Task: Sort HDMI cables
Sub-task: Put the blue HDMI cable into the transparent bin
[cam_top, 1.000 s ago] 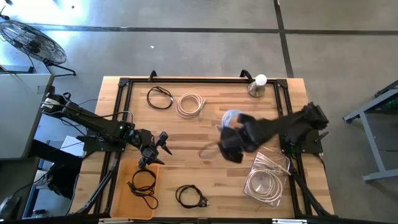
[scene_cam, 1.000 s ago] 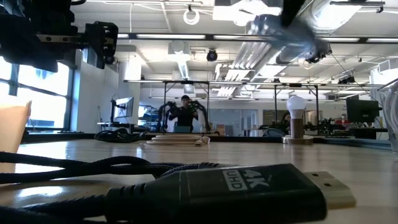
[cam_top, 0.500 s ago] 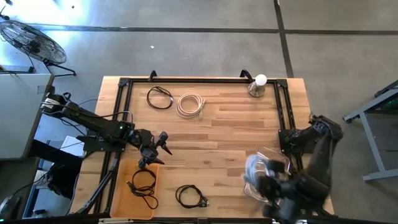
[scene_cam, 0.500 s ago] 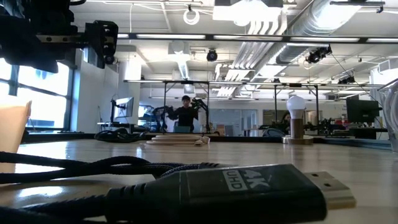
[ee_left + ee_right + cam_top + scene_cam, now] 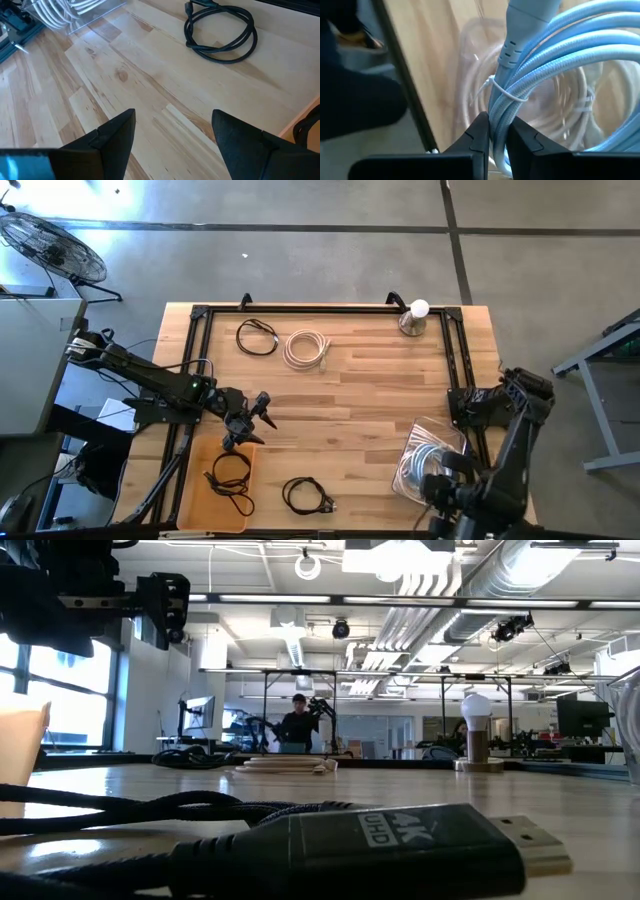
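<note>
On a slatted wooden table [image 5: 370,395] ringed by a black frame, two dark robot arms sort coiled HDMI cables. At far left, the left arm reaches in from the table's edge, and the left gripper [image 5: 256,418] hangs above bare wood with its jaws spread wide and nothing between them; its wrist view shows the two dark fingers [image 5: 116,137] well apart over the planks. Just beside that gripper, toward the near edge, an orange tray [image 5: 197,498] holds one black cable coil [image 5: 229,477]. A second black coil [image 5: 307,496] lies on the wood just right of the tray, and the low view fills with its "4K UHD" plug [image 5: 400,852]. Along the far side, a third black coil [image 5: 256,337] sits beside a cream coil [image 5: 306,348], the two near each other but apart. Farther right, near the far corner, a white bulb on a small round base [image 5: 414,318] stands upright. At right, a clear tray [image 5: 415,438] by the frame holds several pale coils, and the right gripper [image 5: 437,483] is lowered over it. The right wrist view shows its jaws drawn narrow and pinched on the pale blue cable [image 5: 555,75], a coil bound with a thin tie, directly above the white coils [image 5: 570,115] lying in the clear tray. Whether the blue coil touches those beneath it cannot be told. In the room beyond the table, a person [image 5: 296,720] stands at a distant bench.
</note>
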You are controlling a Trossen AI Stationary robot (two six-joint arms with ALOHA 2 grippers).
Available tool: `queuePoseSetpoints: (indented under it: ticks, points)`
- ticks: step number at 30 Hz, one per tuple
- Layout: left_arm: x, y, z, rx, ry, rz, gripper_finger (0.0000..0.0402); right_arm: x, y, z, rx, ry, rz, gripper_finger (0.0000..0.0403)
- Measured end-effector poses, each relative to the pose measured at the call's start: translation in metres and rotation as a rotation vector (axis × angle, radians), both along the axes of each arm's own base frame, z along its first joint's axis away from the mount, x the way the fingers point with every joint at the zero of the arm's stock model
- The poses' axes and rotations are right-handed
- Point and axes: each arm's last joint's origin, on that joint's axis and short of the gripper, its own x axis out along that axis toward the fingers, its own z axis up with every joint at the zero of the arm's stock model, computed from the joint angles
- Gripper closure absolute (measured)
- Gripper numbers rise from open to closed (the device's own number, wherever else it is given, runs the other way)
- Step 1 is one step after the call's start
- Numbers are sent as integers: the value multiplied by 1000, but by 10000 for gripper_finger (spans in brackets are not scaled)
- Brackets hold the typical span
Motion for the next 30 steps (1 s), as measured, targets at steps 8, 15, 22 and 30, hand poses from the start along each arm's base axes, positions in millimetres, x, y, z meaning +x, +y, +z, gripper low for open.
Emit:
queuePoseSetpoints:
  ticks: [8, 15, 22, 30]
  points:
    - [0, 0, 0, 0, 0, -1, 144, 20, -1, -41, 140, 81, 22, 374]
    - [0, 0, 0, -2, 1, -3, 144, 31, -15, -69, 238, 231, -60, 378]
    - [0, 0, 0, -2, 1, -3, 144, 37, -26, -83, 250, 257, -124, 340]
    - [0, 0, 0, -1, 0, -3, 144, 41, -29, -83, 283, 299, -119, 228]
